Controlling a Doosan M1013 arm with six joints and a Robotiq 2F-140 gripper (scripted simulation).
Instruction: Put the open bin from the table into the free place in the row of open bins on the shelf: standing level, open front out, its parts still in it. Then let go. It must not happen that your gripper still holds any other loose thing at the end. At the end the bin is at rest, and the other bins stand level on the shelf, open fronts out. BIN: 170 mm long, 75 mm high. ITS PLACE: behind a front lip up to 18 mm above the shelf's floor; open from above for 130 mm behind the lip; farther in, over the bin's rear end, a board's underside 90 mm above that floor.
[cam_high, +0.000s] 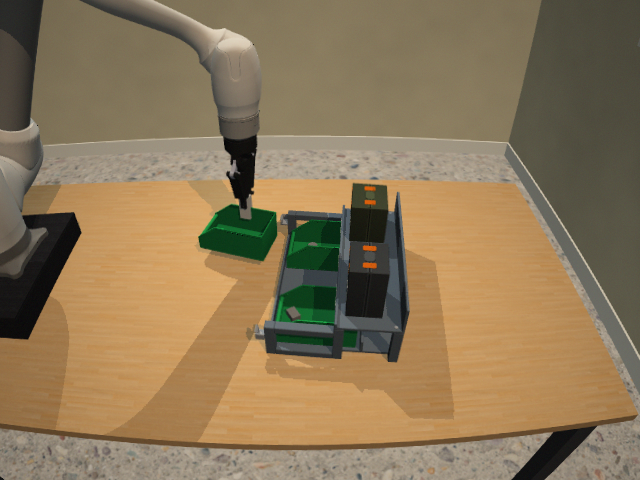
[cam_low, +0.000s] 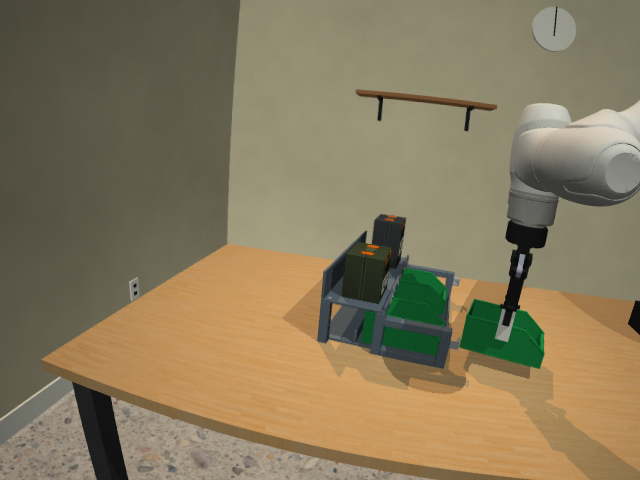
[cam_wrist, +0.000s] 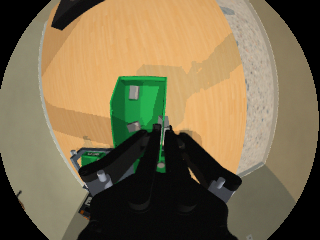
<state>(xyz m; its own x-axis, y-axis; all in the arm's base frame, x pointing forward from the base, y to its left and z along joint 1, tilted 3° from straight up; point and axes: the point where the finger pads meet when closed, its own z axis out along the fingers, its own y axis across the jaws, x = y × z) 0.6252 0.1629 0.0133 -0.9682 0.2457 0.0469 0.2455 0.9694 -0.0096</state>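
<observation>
My gripper (cam_high: 245, 212) (cam_low: 505, 330) (cam_wrist: 162, 121) is shut on one long side wall of the green open bin (cam_high: 232, 246) (cam_low: 480, 330) (cam_wrist: 140, 107), one finger inside and one outside. The bin looks about level, just above the table, its low open front toward the robot base. A grey part (cam_wrist: 134, 92) and another grey part (cam_wrist: 133, 126) lie in it. The grey shelf (cam_high: 305, 328) (cam_low: 418, 326) holds a far bin (cam_high: 317, 258) and a near bin (cam_high: 310, 299), both level, fronts toward the base. The free place (cam_high: 310, 279) is between them.
On the shelf's raised rear board (cam_high: 393, 268) stand a dark olive box (cam_high: 369, 217) (cam_low: 361, 273) and a black box (cam_high: 368, 286) (cam_low: 388, 232). Side rails and a front lip bound the shelf. Small brackets stick out at its front corners, one (cam_high: 284, 220) close to the held bin's rear.
</observation>
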